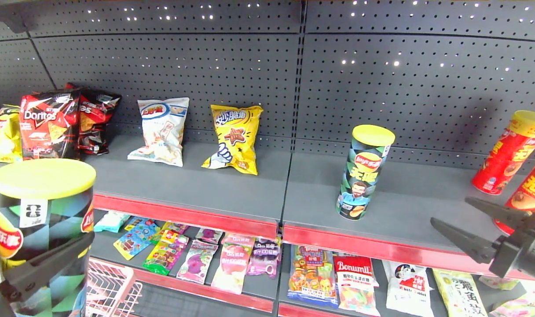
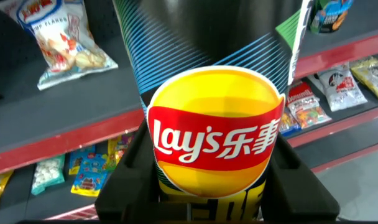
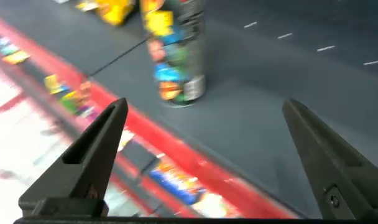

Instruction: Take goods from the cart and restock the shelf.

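My left gripper (image 1: 38, 259) is shut on a black and teal chip can with a yellow lid (image 1: 38, 229), held upright at the lower left in front of the shelf; the can (image 2: 214, 137) sits between the fingers in the left wrist view. A matching chip can (image 1: 365, 171) stands upright on the grey shelf (image 1: 232, 185), right of the middle, and shows as the can (image 3: 176, 53) in the right wrist view. My right gripper (image 1: 463, 222) hangs open and holds nothing at the lower right, just off the shelf's red front edge (image 1: 382, 248), to the right of that can.
Red chip cans (image 1: 509, 152) lean at the shelf's far right. Bags stand along the back: yellow (image 1: 233, 137), white (image 1: 162, 130), red and black (image 1: 52, 121). The lower shelf (image 1: 258, 286) holds several candy packs. A pink cart basket (image 1: 111, 288) sits at the lower left.
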Robot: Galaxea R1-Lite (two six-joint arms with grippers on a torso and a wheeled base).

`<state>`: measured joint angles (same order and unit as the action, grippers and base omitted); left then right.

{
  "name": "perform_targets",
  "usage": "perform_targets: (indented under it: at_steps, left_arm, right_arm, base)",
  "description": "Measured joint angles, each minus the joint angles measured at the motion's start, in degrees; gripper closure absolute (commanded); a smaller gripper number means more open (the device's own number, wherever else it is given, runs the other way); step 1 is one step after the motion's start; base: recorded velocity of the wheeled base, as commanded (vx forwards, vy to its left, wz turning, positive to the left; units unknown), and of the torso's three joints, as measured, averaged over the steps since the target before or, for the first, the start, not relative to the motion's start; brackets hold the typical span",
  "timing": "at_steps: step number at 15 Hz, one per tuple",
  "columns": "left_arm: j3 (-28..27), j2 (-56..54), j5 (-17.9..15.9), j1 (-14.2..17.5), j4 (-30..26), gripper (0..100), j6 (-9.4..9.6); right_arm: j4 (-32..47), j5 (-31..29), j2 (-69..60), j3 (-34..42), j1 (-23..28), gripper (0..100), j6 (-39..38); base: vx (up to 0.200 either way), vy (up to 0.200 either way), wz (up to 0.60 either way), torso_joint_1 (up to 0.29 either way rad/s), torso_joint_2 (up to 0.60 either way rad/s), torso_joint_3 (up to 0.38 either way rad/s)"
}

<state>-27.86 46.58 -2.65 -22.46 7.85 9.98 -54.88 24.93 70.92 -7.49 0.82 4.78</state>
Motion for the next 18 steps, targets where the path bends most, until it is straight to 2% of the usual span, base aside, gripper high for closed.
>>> perform_targets:
  at_steps: [4,9,13,18]
  left_arm:
    - [-5.6,4.2,-1.3,-0.1,1.2,100,-0.02]
    - [-9.3,12.7,-5.3,-0.1,11.1,100,-0.28]
    - [-10.2,16.0,-5.6,0.0,11.4,100,-0.22]
    - [-12.0,18.3,-5.5,0.0,11.8,100,-0.22]
  right_arm:
    - [0.1,0.0,-4.2,-0.2,7.1,0,5.6]
    - [0.1,0.0,-6.4,-1.1,10.5,0,9.9]
    - [0.1,0.0,-6.8,-1.0,12.6,0,11.8]
    - [0.0,-0.1,-6.7,-0.8,13.0,0,12.2]
  base:
    - [0.000,0.000,0.00,0.000,0.00,0.000]
    - [0.000,0.000,0.00,0.000,0.00,0.000]
    - [0.000,0.000,0.00,0.000,0.00,0.000]
    - [0.000,0.000,-0.60,0.000,0.00,0.005]
